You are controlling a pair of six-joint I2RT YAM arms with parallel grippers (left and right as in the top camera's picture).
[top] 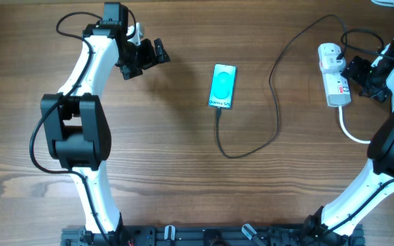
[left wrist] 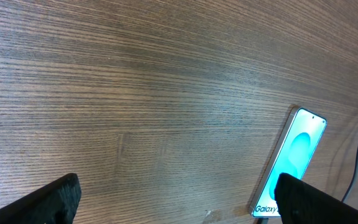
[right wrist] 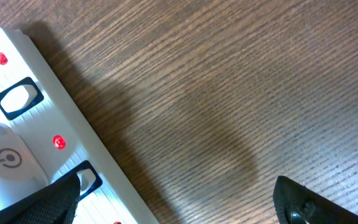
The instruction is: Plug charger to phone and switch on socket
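Overhead, I see the phone [top: 223, 85] lying face up mid-table, toward the far edge. The charger [top: 276, 116] loops from its near end off to the socket [top: 334, 80] by the far right corner. The left gripper [top: 144, 58] hangs near the far left side and the right gripper [top: 358, 72] sits just beside the socket.

Left wrist: jaws wide over bare table [left wrist: 135, 93], phone at the right.

Right wrist: jaws wide, socket's red marks at the left.
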